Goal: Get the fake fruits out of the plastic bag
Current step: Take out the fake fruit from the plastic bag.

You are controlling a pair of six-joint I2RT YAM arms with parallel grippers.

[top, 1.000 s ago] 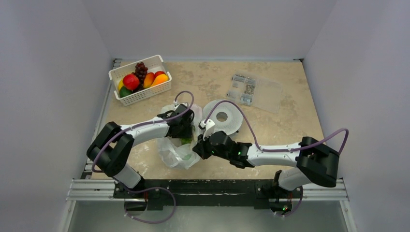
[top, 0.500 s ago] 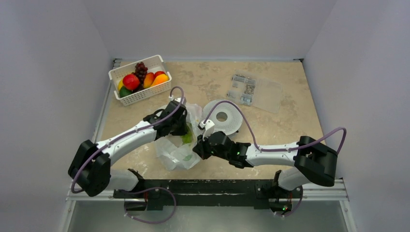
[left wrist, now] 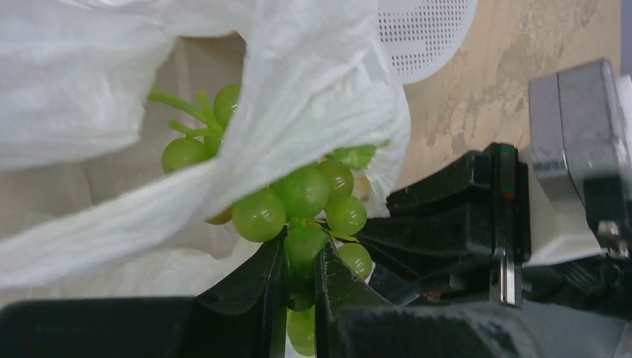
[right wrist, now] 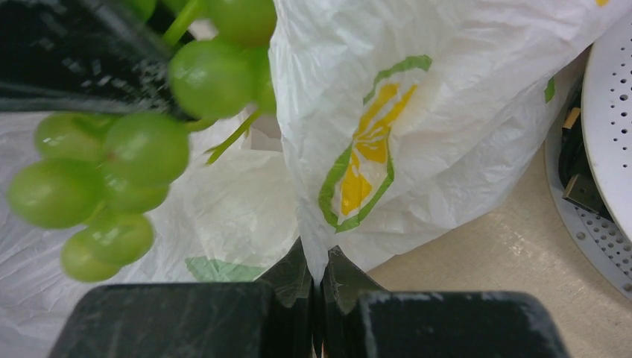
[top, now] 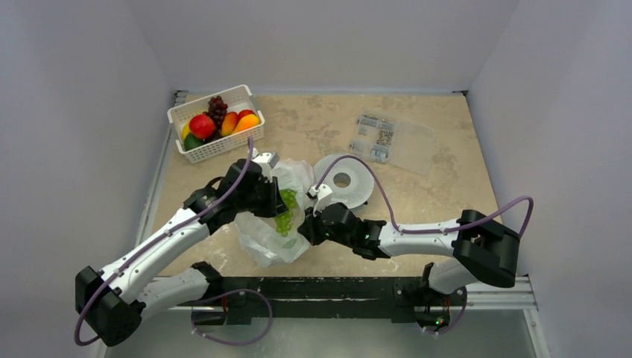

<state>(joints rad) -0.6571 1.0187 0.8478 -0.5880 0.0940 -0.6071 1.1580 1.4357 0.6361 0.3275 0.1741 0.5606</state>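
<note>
One grape bunch [left wrist: 302, 198] sits at the mouth of the bag [left wrist: 313, 97], centre of the overhead frame, clamped around its middle in the left gripper [left wrist: 300, 257], and a fold of bag drapes right across it. Its long axis runs, in the left wrist view, through the jaws at bottom centre up to the stem pointing upper left, so I'd say the pull must slip out from under that fold. Right gripper [right wrist: 317, 268], just lower right of the bunch overhead, is pinched tight on the bag's rim.
</note>
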